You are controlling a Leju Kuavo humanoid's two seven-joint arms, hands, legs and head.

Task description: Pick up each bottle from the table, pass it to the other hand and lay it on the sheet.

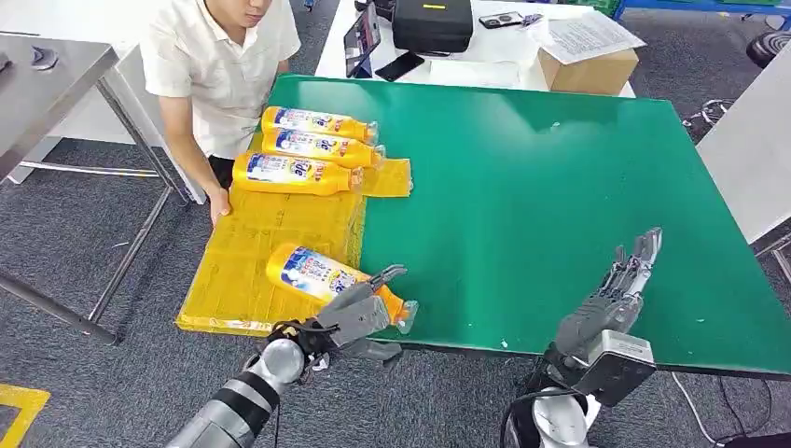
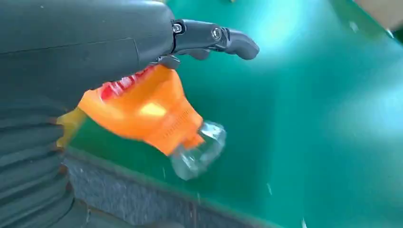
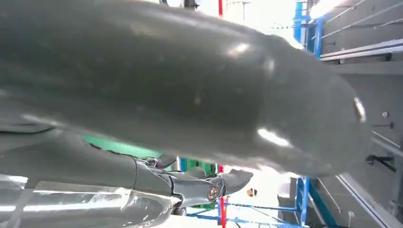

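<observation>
You have a green table [image 1: 560,187] filling the middle of the frame; a yellow sheet [image 1: 270,233] lies along its left edge, with three bottles [image 1: 308,149] on its upper part.

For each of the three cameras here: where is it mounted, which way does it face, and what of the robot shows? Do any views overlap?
Head view: high on the body, facing forward and down at the green table, yellow sheet and both arms.
Left wrist view: behind the left hand, facing the held bottle over the table edge.
Right wrist view: behind the right hand, facing outward at blue racking.
Shared: head and left wrist views both show the held bottle.
</observation>
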